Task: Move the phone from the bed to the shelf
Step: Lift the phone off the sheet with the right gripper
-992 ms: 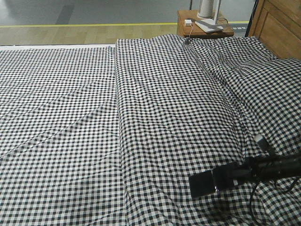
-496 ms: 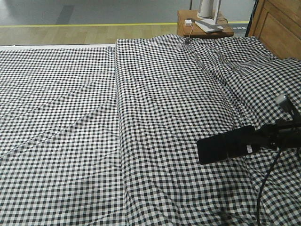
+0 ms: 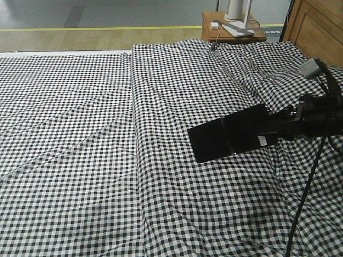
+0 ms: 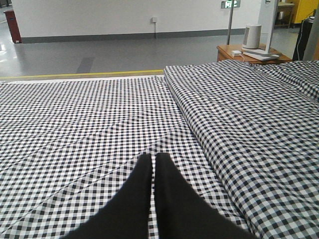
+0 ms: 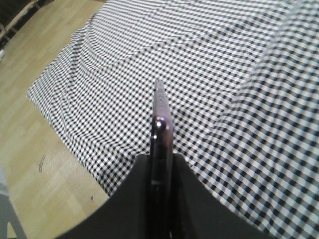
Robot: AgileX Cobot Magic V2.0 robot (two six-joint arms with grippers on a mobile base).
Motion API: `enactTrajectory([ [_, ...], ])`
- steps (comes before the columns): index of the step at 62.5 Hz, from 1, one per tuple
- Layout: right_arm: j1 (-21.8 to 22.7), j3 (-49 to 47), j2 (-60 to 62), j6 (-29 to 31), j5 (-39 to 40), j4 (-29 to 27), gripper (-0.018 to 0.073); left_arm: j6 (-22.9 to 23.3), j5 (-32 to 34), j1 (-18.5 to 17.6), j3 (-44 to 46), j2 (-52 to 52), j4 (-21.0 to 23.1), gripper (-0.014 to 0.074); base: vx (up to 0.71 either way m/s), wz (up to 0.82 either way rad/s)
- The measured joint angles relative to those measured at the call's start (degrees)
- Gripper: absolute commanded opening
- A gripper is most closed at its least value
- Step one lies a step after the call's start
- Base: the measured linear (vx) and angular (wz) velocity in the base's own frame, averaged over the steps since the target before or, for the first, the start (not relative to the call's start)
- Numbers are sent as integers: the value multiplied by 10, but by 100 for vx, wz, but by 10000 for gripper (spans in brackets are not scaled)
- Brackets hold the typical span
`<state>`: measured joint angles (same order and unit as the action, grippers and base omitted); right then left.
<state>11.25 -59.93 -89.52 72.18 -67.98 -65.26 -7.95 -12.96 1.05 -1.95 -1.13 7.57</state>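
The phone [image 3: 228, 134] is a glossy black slab held in the air above the bed [image 3: 80, 134], its broad face turned toward the front camera. My right gripper [image 3: 263, 131] is shut on the phone's right end. In the right wrist view the phone [image 5: 162, 119] shows edge-on with a pinkish rim, clamped between the fingers of my right gripper [image 5: 160, 158]. My left gripper [image 4: 153, 157] is shut on nothing and hovers low over the checked bedding [image 4: 99, 124]. The shelf is out of view.
A brown wooden headboard [image 3: 316, 27] rises at the far right. A small brown nightstand [image 3: 233, 29] with white items stands behind the bed. A folded ridge of bedding [image 3: 136, 107] runs down the middle. Wooden floor [image 5: 45, 164] lies past the bed's edge.
My right gripper has risen from the bed surface and moved farther back with the phone. The phone's broad face still shows. The left arm has not moved.
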Motion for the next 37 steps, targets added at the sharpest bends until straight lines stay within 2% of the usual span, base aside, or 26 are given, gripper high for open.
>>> enactTrajectory([
  [37,-203,0,119,-28,-10,-17,-4,0,0,0,0,0,0,1,0,0],
])
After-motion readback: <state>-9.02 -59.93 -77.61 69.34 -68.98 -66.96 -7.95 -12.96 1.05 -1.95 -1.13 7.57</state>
